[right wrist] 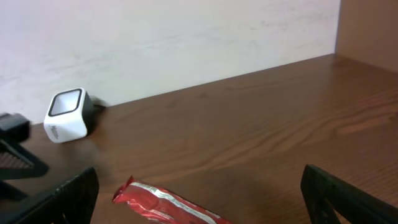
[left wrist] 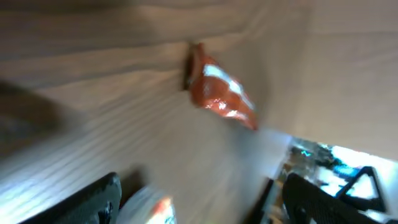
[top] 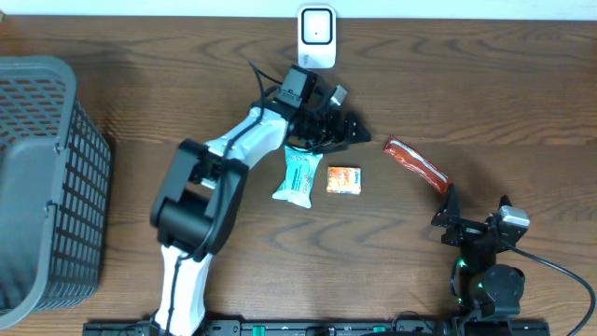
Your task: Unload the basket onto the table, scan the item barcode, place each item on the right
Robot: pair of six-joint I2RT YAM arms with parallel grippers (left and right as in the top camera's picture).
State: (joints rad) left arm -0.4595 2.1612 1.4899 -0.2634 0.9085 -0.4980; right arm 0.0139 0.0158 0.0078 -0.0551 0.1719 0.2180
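Note:
A white barcode scanner point(top: 316, 35) stands at the table's far edge and also shows in the right wrist view point(right wrist: 67, 114). Three items lie mid-table: a pale blue packet point(top: 298, 175), a small orange packet point(top: 343, 179) and a red wrapper point(top: 416, 164). My left gripper point(top: 353, 131) hovers open just behind the two packets, holding nothing. Its blurred view shows the red wrapper point(left wrist: 221, 93) ahead and a pale, orange-marked packet point(left wrist: 152, 208) low beside the left finger point(left wrist: 93, 199). My right gripper point(top: 474, 213) is open near the front right, with the red wrapper point(right wrist: 168, 205) lying before it.
A grey mesh basket point(top: 47, 177) fills the left side of the table. A pale wall point(right wrist: 186, 37) rises behind the scanner. The left arm point(top: 201, 196) stretches from the front edge diagonally toward the scanner.

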